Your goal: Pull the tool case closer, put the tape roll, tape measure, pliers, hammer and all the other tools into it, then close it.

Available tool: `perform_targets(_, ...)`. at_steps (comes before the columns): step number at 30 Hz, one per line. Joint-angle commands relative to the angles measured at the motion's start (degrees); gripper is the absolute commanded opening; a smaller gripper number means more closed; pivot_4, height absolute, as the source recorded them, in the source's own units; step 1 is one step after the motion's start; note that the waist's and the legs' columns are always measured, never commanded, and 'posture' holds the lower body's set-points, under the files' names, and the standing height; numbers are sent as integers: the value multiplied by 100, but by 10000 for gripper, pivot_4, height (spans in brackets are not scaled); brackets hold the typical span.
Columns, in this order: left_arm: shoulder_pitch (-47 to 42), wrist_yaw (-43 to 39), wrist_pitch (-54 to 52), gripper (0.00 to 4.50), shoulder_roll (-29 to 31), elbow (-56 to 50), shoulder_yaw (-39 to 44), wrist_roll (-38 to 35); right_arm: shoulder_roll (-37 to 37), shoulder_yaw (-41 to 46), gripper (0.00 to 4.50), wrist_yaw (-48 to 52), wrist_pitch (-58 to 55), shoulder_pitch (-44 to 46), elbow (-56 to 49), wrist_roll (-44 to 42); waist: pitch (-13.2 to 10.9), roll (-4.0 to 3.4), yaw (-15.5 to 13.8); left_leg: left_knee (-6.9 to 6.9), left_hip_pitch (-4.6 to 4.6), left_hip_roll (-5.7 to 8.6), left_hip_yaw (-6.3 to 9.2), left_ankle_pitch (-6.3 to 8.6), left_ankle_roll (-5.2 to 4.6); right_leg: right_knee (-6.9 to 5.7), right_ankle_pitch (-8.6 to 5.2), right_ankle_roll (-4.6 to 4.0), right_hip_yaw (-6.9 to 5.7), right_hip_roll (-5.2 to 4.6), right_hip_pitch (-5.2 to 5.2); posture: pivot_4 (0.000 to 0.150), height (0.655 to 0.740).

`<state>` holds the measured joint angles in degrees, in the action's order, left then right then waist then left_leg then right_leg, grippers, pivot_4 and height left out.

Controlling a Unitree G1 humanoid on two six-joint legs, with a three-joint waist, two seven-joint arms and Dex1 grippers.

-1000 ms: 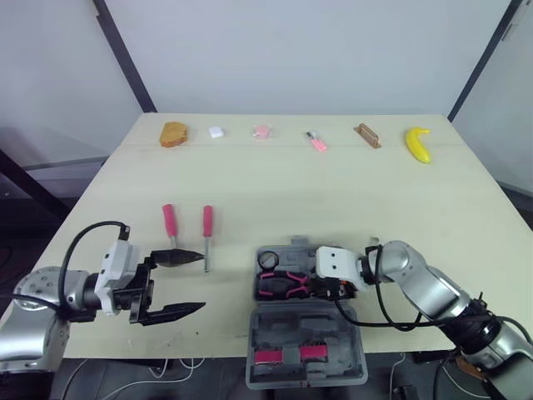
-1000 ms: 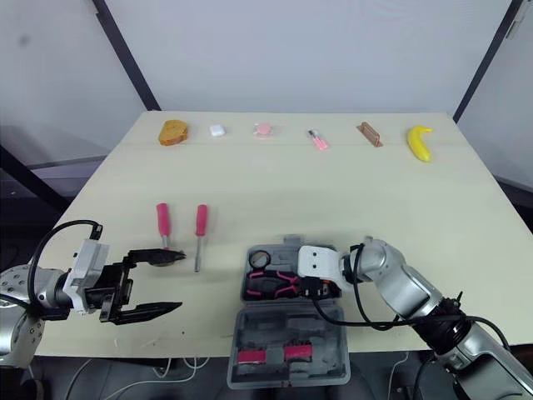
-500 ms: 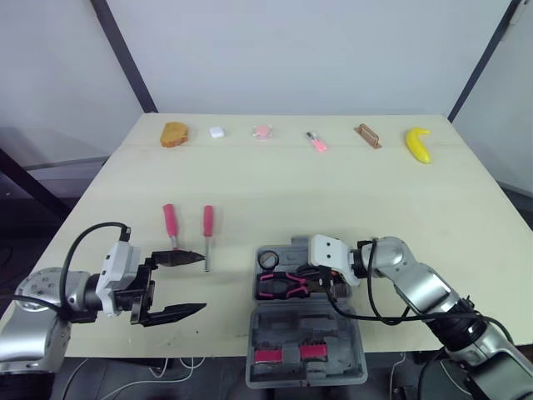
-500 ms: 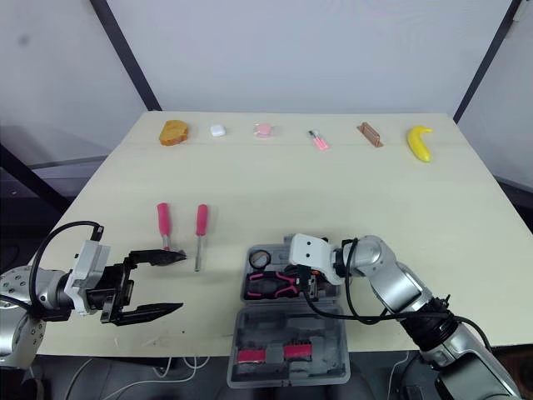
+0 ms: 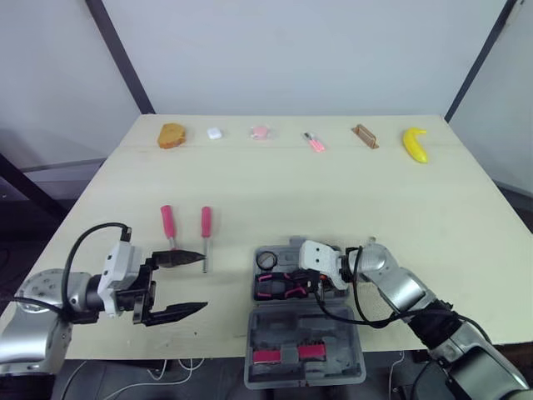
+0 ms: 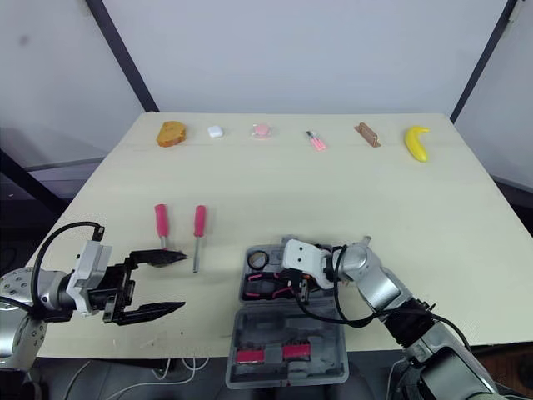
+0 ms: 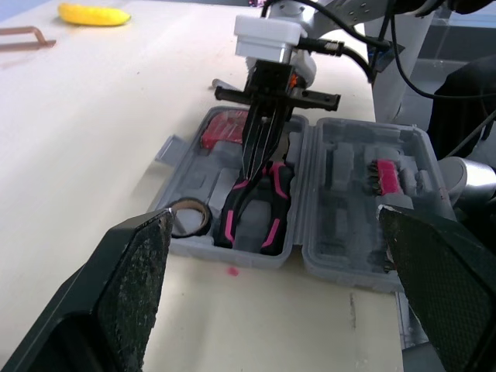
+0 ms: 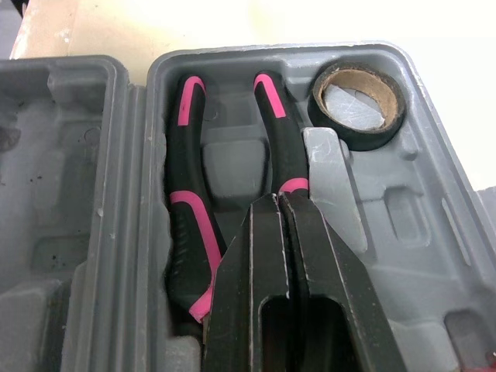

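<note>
Right gripper (image 8: pixel 279 205) slid left, fingers (image 8: pixel 256 263) pressed together above pliers (image 8: pixel 186 225) lying crosswise, handles leftward; left gripper (image 5: pixel 203 282) gaping.

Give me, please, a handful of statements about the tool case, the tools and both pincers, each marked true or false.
1. The tool case lies open. True.
2. The pliers lie on the table beside the case. False: they sit inside the case.
3. The left pincer is open and holds nothing. True.
4. The right pincer gapes wide over the tape roll. False: it is shut, over the pliers; the roll sits in a corner pocket beside them.
5. The two screwdrivers are packed. False: they lie on the table, to the robot's left of the case.
</note>
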<state>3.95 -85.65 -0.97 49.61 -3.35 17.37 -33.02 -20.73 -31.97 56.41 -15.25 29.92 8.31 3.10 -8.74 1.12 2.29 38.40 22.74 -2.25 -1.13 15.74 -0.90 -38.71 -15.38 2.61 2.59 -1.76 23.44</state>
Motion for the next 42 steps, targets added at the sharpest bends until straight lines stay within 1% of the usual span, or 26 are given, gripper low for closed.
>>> perform_targets(1, 51, 78, -50, 45000, -3, -188, 32, -56, -207, -416, 415, 39, -89, -169, 809, 558, 15, 6, 0, 0, -6, 0, -1, 0, 0, -5, 0, 0, 2, 0, -2, 1500, 7400)
perform_targets(4, 91, 121, -103, 45000, 8, -229, 31, -66, -209, -501, 415, 14, -113, -133, 1156, 710, 23, 9, -6, -1, -40, 0, 0, 0, 0, -8, -2, -3, 1, 1, -31, 1500, 7400)
perform_targets(6, 102, 142, -105, 45000, -9, -246, 31, -61, -179, -533, 415, 48, -248, -126, 1328, 722, 41, 2, -19, -6, -99, 0, 1, 0, 0, -1, -8, -10, -2, -1, -87, 1500, 7400)
perform_targets(9, 142, 165, -89, 45000, -54, -280, 17, -54, -156, -633, 415, 160, -560, -154, 1566, 750, 109, 16, -34, -7, -112, -1, 5, 0, 0, -6, -20, -31, -5, -1, -98, 1500, 7400)
perform_targets(13, 177, 181, -74, 45000, -85, -295, 13, -54, -110, -650, 415, 218, -779, -223, 1795, 728, 167, 19, -57, -9, -136, -3, 9, 1, 0, 3, -24, -36, -9, -3, -127, 1500, 7400)
perform_targets(15, 204, 182, -52, 45000, -106, -294, 5, -48, -100, -660, 415, 218, -805, -242, 2014, 753, 194, 14, -63, -33, -204, -6, 7, 2, 0, 29, -28, -40, -10, -7, -191, 1500, 7400)
perform_targets(16, 224, 184, -52, 45000, -114, -305, 6, -50, -99, -647, 415, 227, -817, -243, 2112, 749, 208, -1, -66, -40, -214, -10, 7, 2, 0, 38, -32, -45, -10, -10, -199, 1500, 7400)
perform_targets(20, 263, 189, -68, 45000, -122, -339, 20, -59, -65, -541, 415, 218, -709, -212, 2241, 672, 267, -28, -76, -54, -214, -11, 3, 2, -1, 58, -32, -45, -9, -13, -199, 1500, 7400)
perform_targets(24, 269, 184, -64, 45000, -130, -321, 31, -51, 120, -132, 415, 177, -493, -185, 1969, 271, 286, -28, -99, -61, -214, -11, 2, 2, -1, 67, -31, -45, -8, -13, -200, 1500, 7400)
perform_targets(28, 276, 192, -60, 45000, -152, -280, 34, -50, 262, 368, 415, 5, -69, -163, 1531, -32, 275, -31, -107, -64, -207, -15, 1, 2, -1, 71, -31, -45, -6, -13, -191, 1500, 7400)
perform_targets(30, 269, 241, -80, 45000, -189, -249, 36, -57, 267, 635, 415, -66, 109, -223, 1156, -190, 229, -41, -101, -65, -202, -17, -1, 1, -1, 71, -31, -45, -4, -13, -186, 1500, 7400)
perform_targets(32, 280, 294, -206, 45000, -205, -244, 41, -114, 261, 867, 415, -88, 217, -337, 779, -378, 182, -26, -106, -65, -198, -17, -1, 1, -1, 71, -31, -45, -3, -13, -184, 1500, 7400)
perform_targets(34, 306, 323, -289, 45000, -212, -255, 47, -142, 227, 1033, 415, -98, 345, -488, 421, -511, 120, -31, -120, -65, -189, -19, -1, 1, -1, 71, -31, -45, -4, -14, -177, 1500, 7400)
perform_targets(37, 303, 438, -364, 45000, -265, -280, 72, -159, 180, 1225, 415, 12, 589, -742, -34, -783, 96, -39, -134, -65, -145, -16, -2, 1, -1, 73, -29, -42, -4, -17, -142, 1500, 7400)
perform_targets(38, 284, 493, -412, 45000, -289, -293, 80, -187, 163, 1303, 415, -9, 604, -822, -203, -849, 93, -39, -134, -64, -91, -14, 2, 1, -1, 70, -16, -21, -7, -16, -89, 1500, 7400)
perform_targets(39, 278, 538, -473, 45000, -310, -312, 89, -222, 144, 1375, 415, -48, 653, -901, -350, -900, 91, -37, -134, -62, -59, -11, 2, 0, 0, 68, -13, -18, -8, -14, -59, 1500, 7400)
perform_targets(42, 299, 644, -521, 45000, -367, -361, 133, -239, 140, 1618, 415, -137, 817, -1144, -685, -1126, 89, -38, -117, -59, 9, -10, 3, 0, 0, 61, -11, -18, -10, -11, 4, 1500, 7400)
